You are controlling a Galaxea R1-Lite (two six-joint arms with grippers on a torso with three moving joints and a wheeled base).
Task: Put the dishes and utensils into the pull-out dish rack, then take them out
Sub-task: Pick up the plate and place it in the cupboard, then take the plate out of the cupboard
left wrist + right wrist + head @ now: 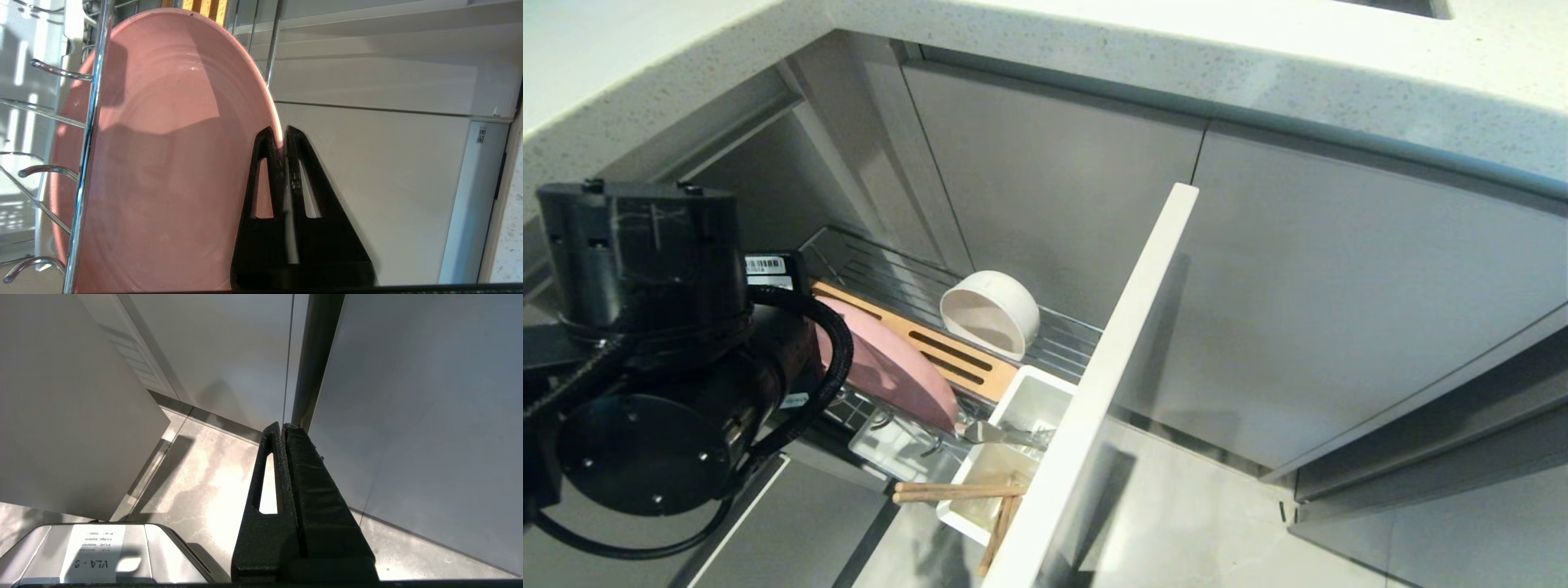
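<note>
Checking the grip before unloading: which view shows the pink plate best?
The left wrist view: the pink plate fills it, rim beside the left claw. The head view shows it half hidden behind the arm; the right wrist view shows none.

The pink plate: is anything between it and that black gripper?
Nothing visible. The left gripper is nearly shut by the rim of the pink plate, which stands on edge among the dish rack wires.

A kitchen; speckled countertop [1258,57], grey cabinet doors [1054,180], pull-out dish rack [882,269].
</note>
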